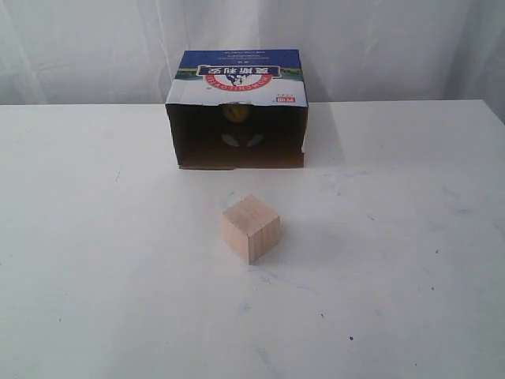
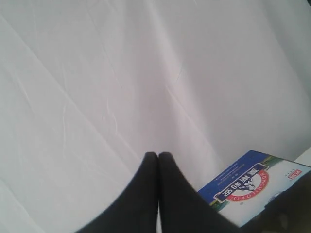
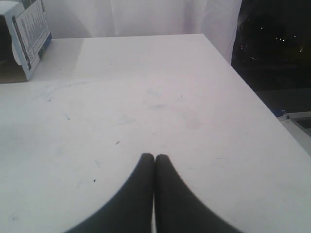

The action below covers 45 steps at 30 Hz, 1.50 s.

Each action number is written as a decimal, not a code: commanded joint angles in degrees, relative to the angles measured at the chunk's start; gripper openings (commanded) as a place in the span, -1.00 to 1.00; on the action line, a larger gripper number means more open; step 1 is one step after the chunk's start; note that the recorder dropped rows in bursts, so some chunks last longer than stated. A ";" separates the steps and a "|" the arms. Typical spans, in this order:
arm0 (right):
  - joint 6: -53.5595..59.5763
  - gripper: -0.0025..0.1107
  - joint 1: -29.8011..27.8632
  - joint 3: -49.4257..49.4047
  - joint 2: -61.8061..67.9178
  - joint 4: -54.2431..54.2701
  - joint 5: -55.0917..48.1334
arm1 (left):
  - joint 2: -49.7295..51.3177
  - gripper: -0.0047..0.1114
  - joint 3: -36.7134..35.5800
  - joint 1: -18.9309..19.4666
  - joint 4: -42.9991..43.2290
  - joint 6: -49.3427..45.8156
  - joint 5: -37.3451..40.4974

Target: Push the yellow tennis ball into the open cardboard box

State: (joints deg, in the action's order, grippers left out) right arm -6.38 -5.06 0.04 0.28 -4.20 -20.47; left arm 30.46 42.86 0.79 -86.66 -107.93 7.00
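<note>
Item: white table (image 1: 95, 260), white curtain (image 1: 379, 39) behind it.
- Pale wooden cube (image 1: 251, 227) – stands alone on the table in front of the box mouth, well apart from it, one corner turned toward the camera.
- Open cardboard box (image 1: 237, 79) – at the table's far edge, its dark opening facing the cube.
- Yellow tennis ball (image 1: 234, 114) – dimly visible deep inside the box; neither wrist view shows it.
- Left gripper (image 2: 158, 156) – fingers pressed together, nothing between them; it faces the curtain, with the box's printed top well off from it.
- Right gripper (image 3: 154, 158) – likewise clenched and empty, over bare table, with the box well off.
</note>
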 commanded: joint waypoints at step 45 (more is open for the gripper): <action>0.11 -0.96 -0.45 -0.04 -0.28 -0.15 0.37 | -30.46 -0.92 -42.86 4.60 81.03 112.71 9.31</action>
State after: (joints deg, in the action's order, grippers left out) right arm -6.38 -5.06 0.04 0.28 -4.20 -20.47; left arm 0.42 0.11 5.28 -5.02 -1.96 15.69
